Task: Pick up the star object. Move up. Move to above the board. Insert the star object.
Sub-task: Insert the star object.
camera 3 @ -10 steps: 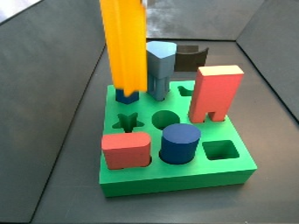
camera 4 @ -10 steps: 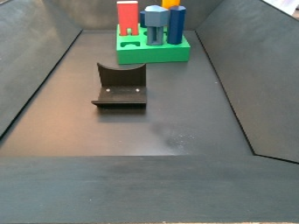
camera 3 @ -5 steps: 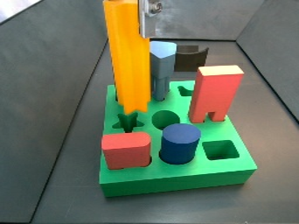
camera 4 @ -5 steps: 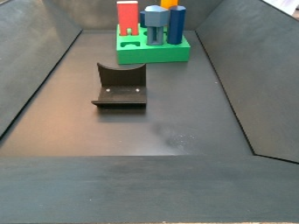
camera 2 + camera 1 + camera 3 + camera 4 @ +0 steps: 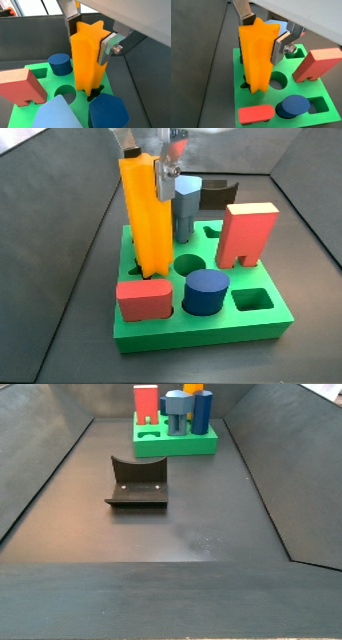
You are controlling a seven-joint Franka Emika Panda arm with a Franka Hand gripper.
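Jaws of the gripper [image 5: 264, 34] are clamped on the star object [image 5: 258, 57], its bottom not yet in the board [image 5: 321, 90]'s star hole. Any slight twist could jam those ridges.

Smooth matt-plastic star object [image 5: 258, 55]

A robot test cell: dark grey walled bin [image 5: 254, 474], a fixture [image 5: 136, 482], the end effector [image 5: 264, 37] over a peg board [image 5: 201, 328].
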